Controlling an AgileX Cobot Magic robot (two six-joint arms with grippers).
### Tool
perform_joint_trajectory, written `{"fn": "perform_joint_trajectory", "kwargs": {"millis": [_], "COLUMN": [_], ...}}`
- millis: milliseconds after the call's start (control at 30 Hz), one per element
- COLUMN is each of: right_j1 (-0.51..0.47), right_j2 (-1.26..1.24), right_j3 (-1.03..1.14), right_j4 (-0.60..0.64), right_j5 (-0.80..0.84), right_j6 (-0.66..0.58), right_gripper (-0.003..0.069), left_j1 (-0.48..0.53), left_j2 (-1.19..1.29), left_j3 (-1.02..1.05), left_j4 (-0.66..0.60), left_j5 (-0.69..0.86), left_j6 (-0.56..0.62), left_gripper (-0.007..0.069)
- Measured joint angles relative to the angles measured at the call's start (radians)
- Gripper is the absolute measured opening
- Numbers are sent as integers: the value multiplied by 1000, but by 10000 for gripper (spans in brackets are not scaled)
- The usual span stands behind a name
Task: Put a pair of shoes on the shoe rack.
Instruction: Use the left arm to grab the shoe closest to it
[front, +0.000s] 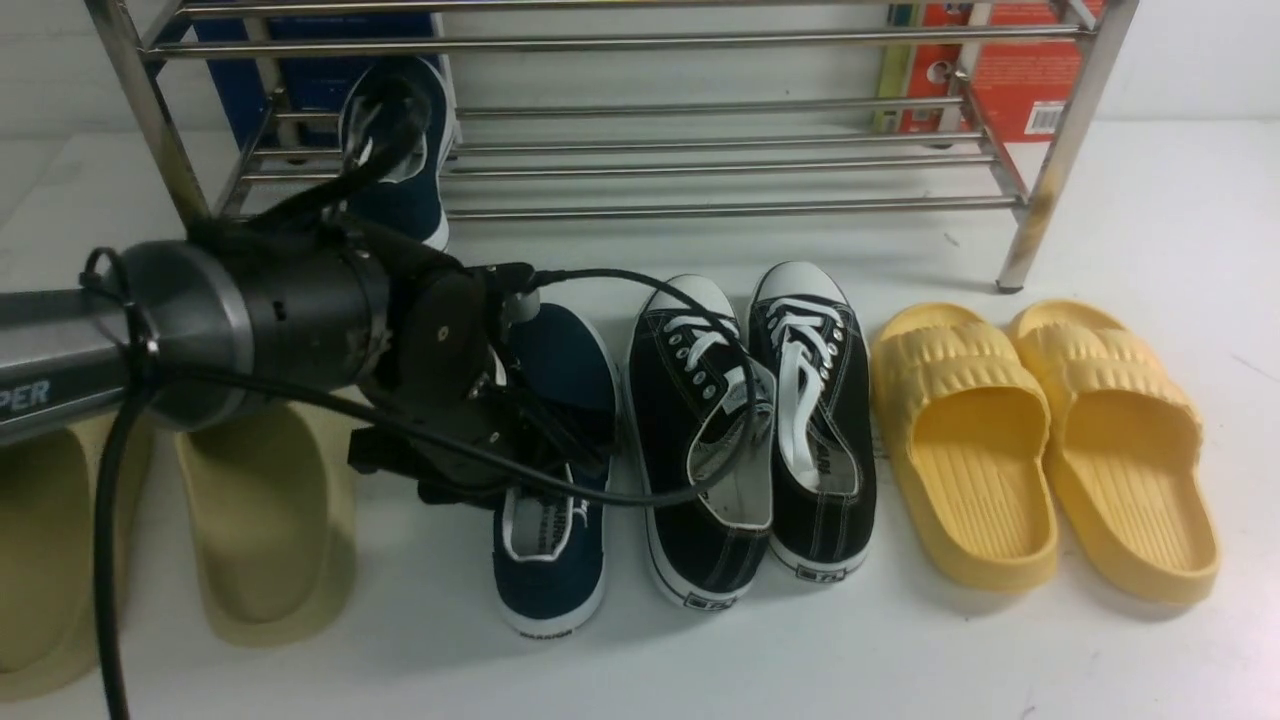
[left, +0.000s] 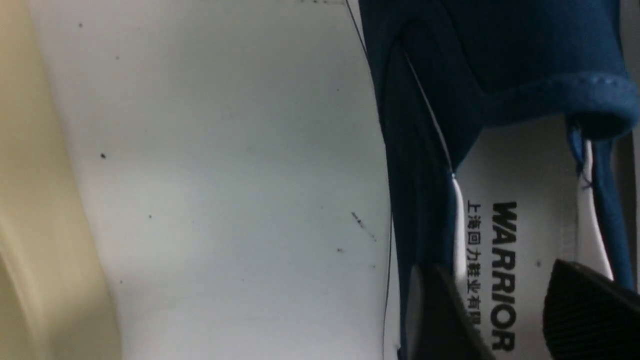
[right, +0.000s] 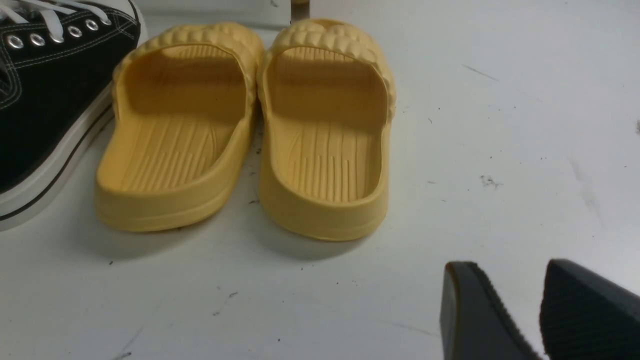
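Silver forearm (front: 50, 358) lettered "PER", dark rounded wrist (front: 290, 310), looping black cable (front: 420, 432)

Dark fingertips (left: 442, 310), blurred, seem to hover over the navy-blue sneaker (left: 425, 150), "WARRIOR" on its insole (left: 530, 190); a yellowish slipper (left: 45, 175) lies apart.

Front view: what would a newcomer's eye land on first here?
Probably the bright yellow slides, paired on the table at the right, beyond the black lace-up sneakers. Next, the robot's dark left arm, reaching in from the left over one navy shoe. Behind it, the silver rack spans the back, the other navy shoe on its lower shelf at the left end.
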Motion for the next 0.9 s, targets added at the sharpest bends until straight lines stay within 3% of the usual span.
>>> {"fn": "perform_joint_trajectory", "kwargs": {"millis": [100,233,367,467,600,733,900], "right_j1": [0,0,0,0,0,0,0], "right_j2": [0,0,0,0,0,0,0], "right_j3": [0,0,0,0,0,0,0], "right_j4": [0,0,0,0,0,0,0], "right_j5": [0,0,0,0,0,0,0], "right_j6": [0,0,0,0,0,0,0], "right_gripper": [246,246,246,246,246,246,246], "left_j1": [-2,-2,-2,-2,-3,-3,-3], "left_j2": [21,32,34,34,26,-25,-50], "left_j3": [-2,-2,-4,-6,-6,-3,-2], "left_j4": [0,25,37,39,41,44,84], "left_j5": [-5,1,10,11,13,29,35], "left_j6": [0,0,0,0,0,0,-3], "left_gripper": [256,83,42,53,129,274,352]}}
